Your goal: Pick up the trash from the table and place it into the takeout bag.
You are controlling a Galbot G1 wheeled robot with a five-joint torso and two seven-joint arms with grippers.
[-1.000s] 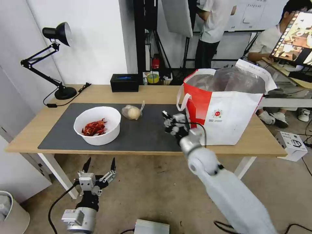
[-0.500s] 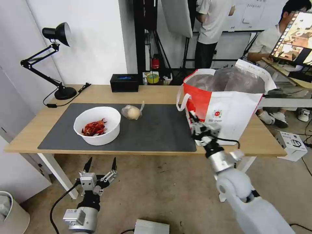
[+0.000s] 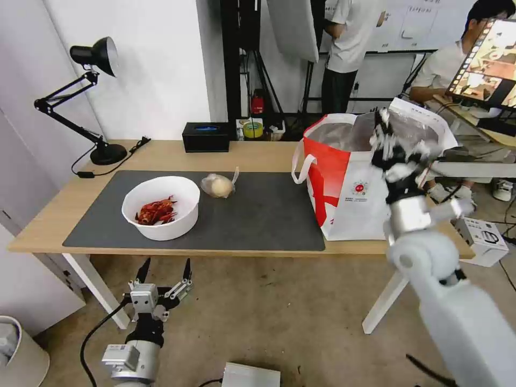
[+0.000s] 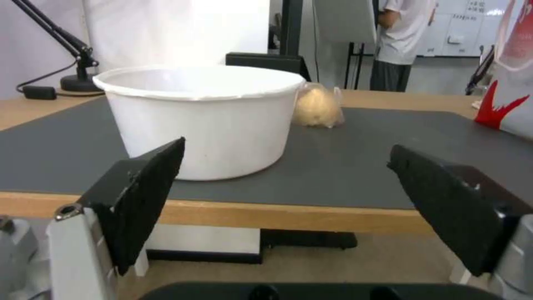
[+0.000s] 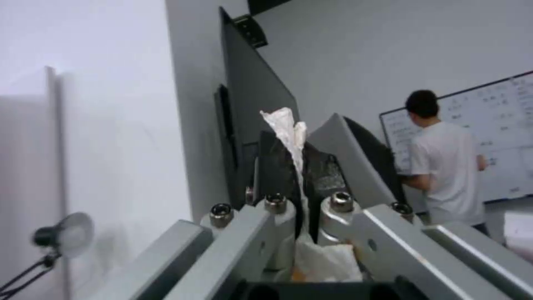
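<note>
The right gripper [image 3: 388, 141] was raised over the open takeout bag [image 3: 349, 183] at the table's [image 3: 258, 153] right end, its fingers pinched on a crumpled white tissue [image 5: 292, 137], presumably for dropping it inside. The left gripper [image 3: 164, 273] hung spread below the near edge.

bowl [image 3: 160, 207] left on mat [image 3: 258, 215], bun bag [image 3: 218, 186] behind-right, takeout bag [image 3: 371, 183] at right

Even, bright indoor light falls from above; shadows under the bowl [image 3: 160, 207] and bag [image 3: 371, 177] are soft and faint. The head view bows straight lines near its edges. The right gripper [image 3: 395, 145] is smeared by motion blur. The screen [image 3: 486, 62] glows overexposed. The left wrist view is slightly soft, its background washed out.
</note>
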